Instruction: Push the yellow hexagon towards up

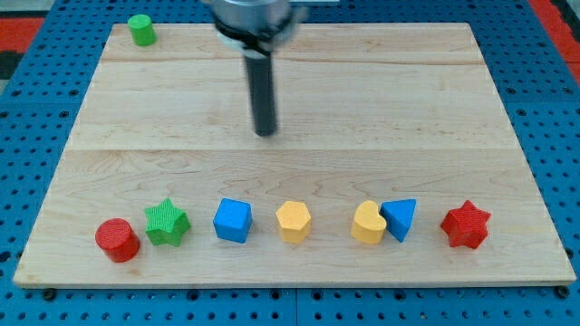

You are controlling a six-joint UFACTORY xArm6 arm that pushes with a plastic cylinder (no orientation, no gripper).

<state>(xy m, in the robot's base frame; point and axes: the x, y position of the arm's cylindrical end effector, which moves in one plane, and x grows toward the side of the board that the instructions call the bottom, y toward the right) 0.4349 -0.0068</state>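
Observation:
The yellow hexagon (294, 221) sits in a row of blocks near the view's bottom, just right of the blue cube (232, 220). My tip (265, 133) rests on the wooden board (435, 109) well above that row, a little left of the hexagon and touching no block. The dark rod rises from the tip to the arm's head at the view's top.
Along the bottom row, from the left: a red cylinder (118, 240), a green star (167, 223), then right of the hexagon a yellow heart (368, 223) touching a blue triangle (400, 219), and a red star (466, 225). A green cylinder (141, 30) stands at the top left corner.

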